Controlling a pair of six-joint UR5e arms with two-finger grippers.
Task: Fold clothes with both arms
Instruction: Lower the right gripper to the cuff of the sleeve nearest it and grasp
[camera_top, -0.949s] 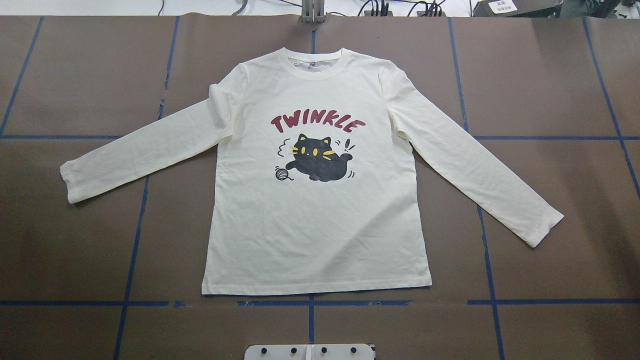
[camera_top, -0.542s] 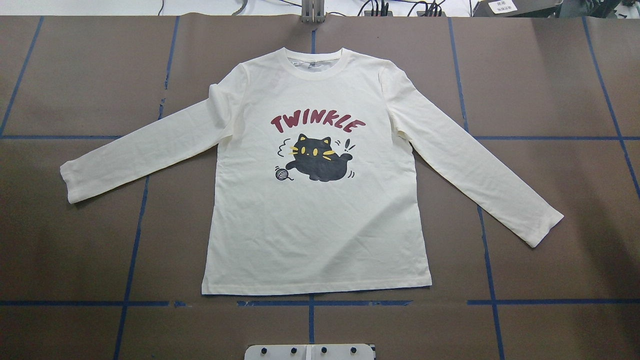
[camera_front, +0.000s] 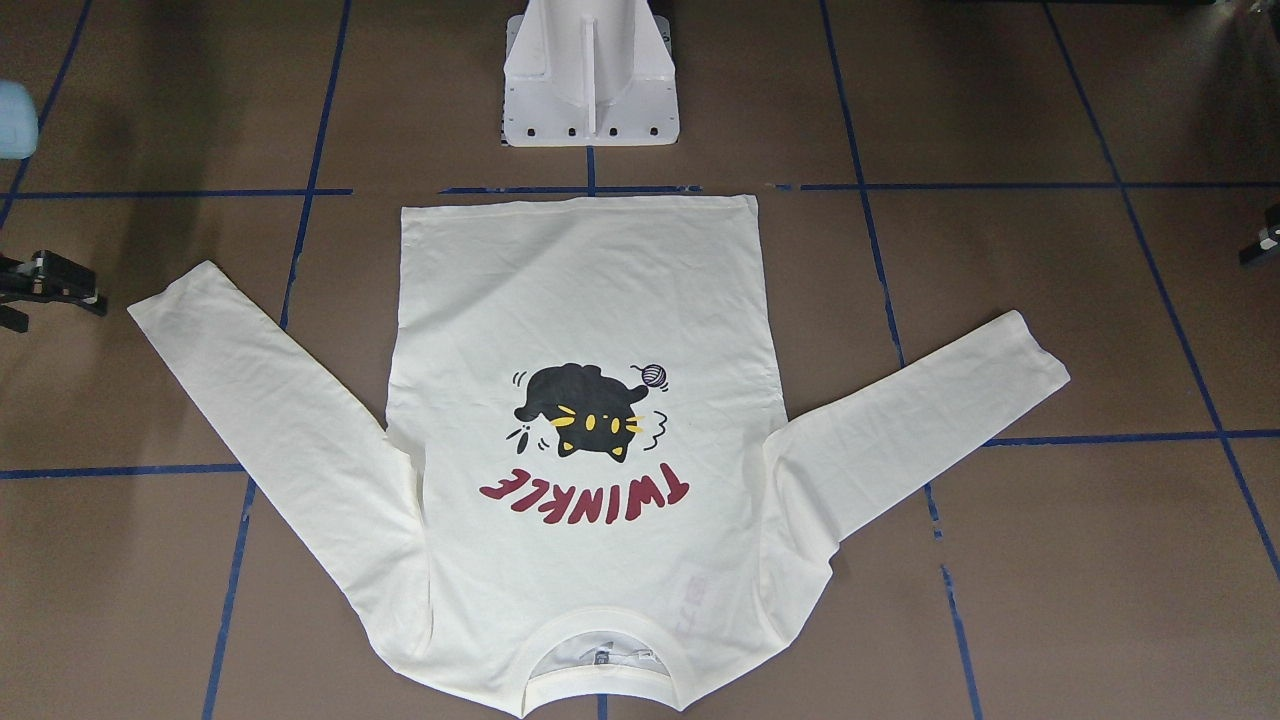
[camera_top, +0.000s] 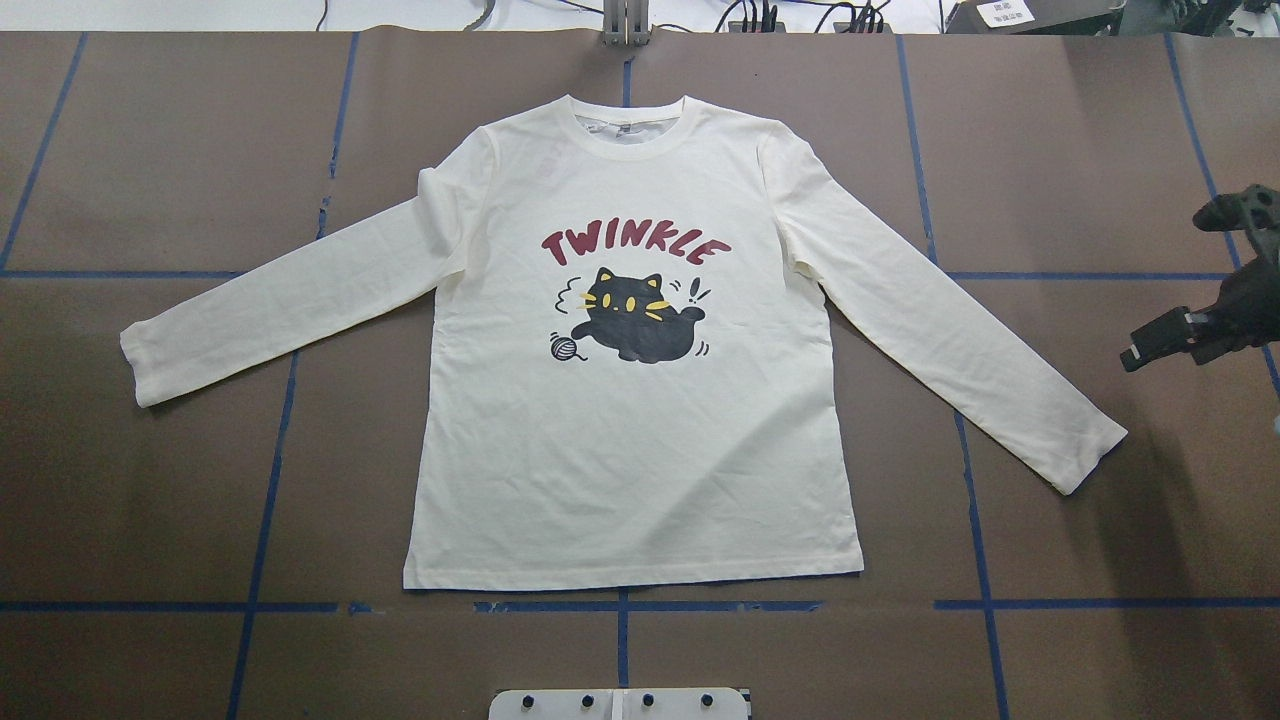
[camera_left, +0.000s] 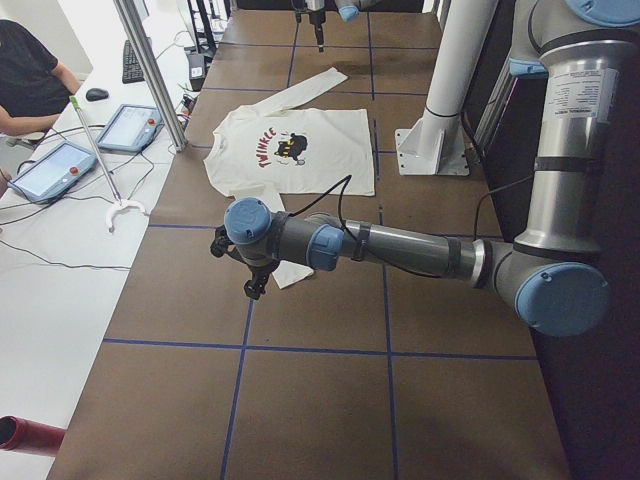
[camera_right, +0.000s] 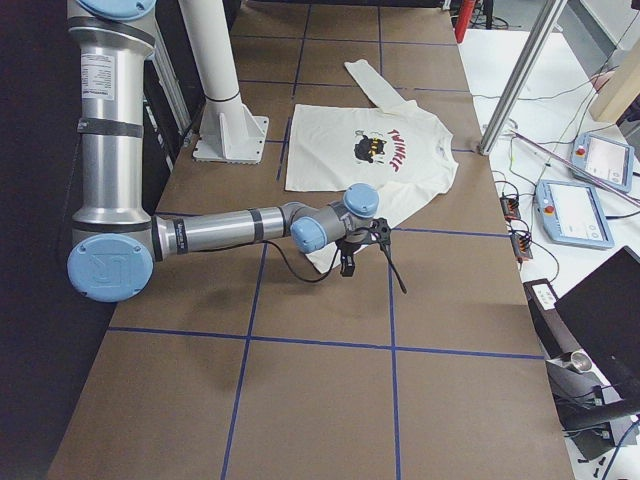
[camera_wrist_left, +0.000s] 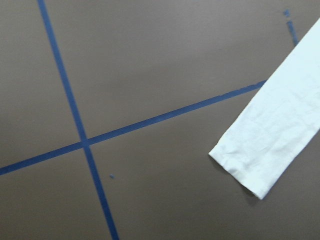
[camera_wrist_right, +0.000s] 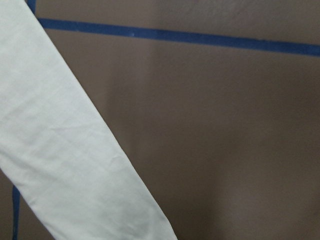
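The cream-white long-sleeved T-shirt (camera_top: 640, 450) lies flat and face up on the brown table, collar (camera_top: 630, 125) at the far side and both sleeves spread outward. My right gripper (camera_top: 1170, 290) hovers at the right edge of the overhead view, beyond the right sleeve's cuff (camera_top: 1090, 450), with its fingers apart and holding nothing. The right wrist view shows only that sleeve (camera_wrist_right: 60, 150). My left gripper (camera_left: 252, 285) hangs beside the left cuff (camera_wrist_left: 250, 170); I cannot tell whether it is open or shut. Only a sliver of the left gripper (camera_front: 1262, 240) shows in the front view.
The white pedestal base (camera_front: 590, 90) stands just behind the shirt's hem. Blue tape lines (camera_top: 620, 606) cross the brown cover. A person sits at a side desk with tablets (camera_left: 130, 125) and a metal pole (camera_left: 150, 70) beyond the table's far edge.
My right gripper has come into the overhead view from the right edge. The shirt has not moved.
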